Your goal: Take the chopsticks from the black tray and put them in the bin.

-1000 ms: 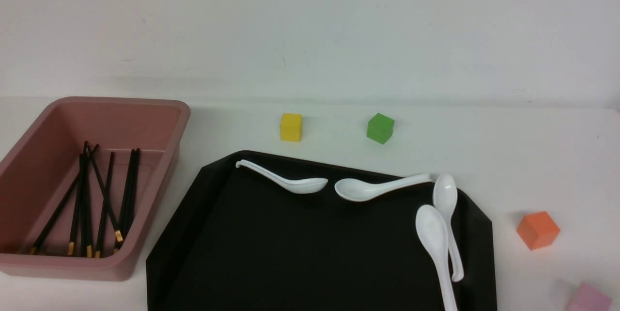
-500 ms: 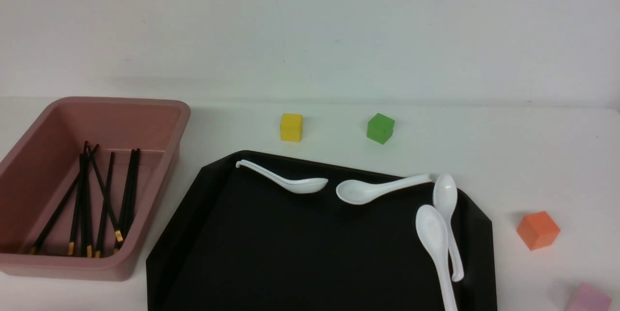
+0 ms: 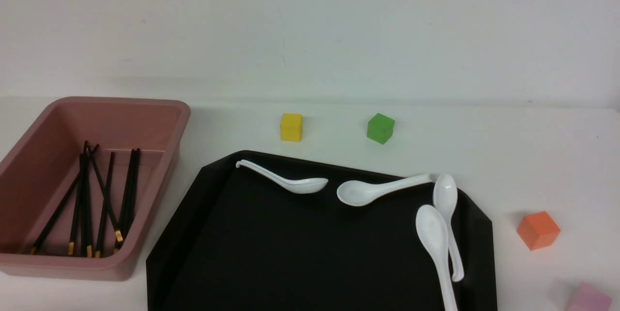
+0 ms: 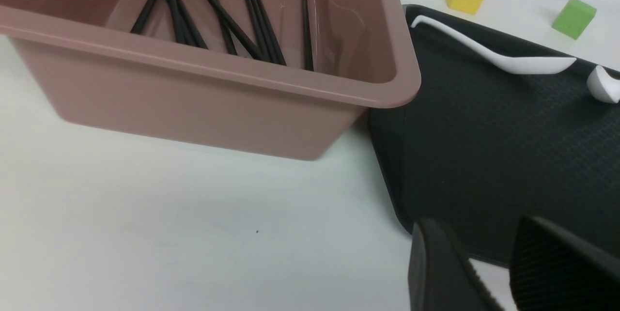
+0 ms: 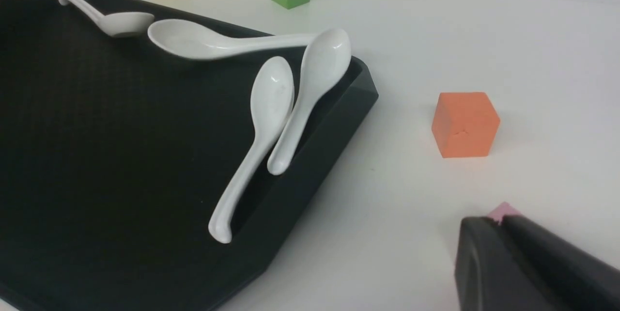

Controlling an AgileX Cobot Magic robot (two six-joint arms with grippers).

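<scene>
Several black chopsticks (image 3: 104, 204) with gold ends lie inside the dusty-pink bin (image 3: 121, 102) at the left; they also show in the left wrist view (image 4: 220, 10). The black tray (image 3: 290, 253) holds only white spoons; I see no chopstick on it. Neither gripper shows in the front view. My left gripper (image 4: 489, 265) is open and empty, low over the table at the tray's near corner (image 4: 484, 132), beside the bin (image 4: 193, 102). My right gripper (image 5: 501, 224) is shut with nothing between its jaws, over the table to the right of the tray (image 5: 97, 132).
Several white soup spoons (image 3: 300, 184) lie along the tray's far and right sides (image 5: 271, 107). A yellow cube (image 3: 291, 127) and a green cube (image 3: 380, 128) stand behind the tray. An orange cube (image 3: 537, 229) and a pink cube (image 3: 588, 299) stand to its right.
The bowl of the middle spoon at the tray's far side has shifted very slightly to the right. My right gripper has come down a little and turned slightly. Nothing else has moved.
</scene>
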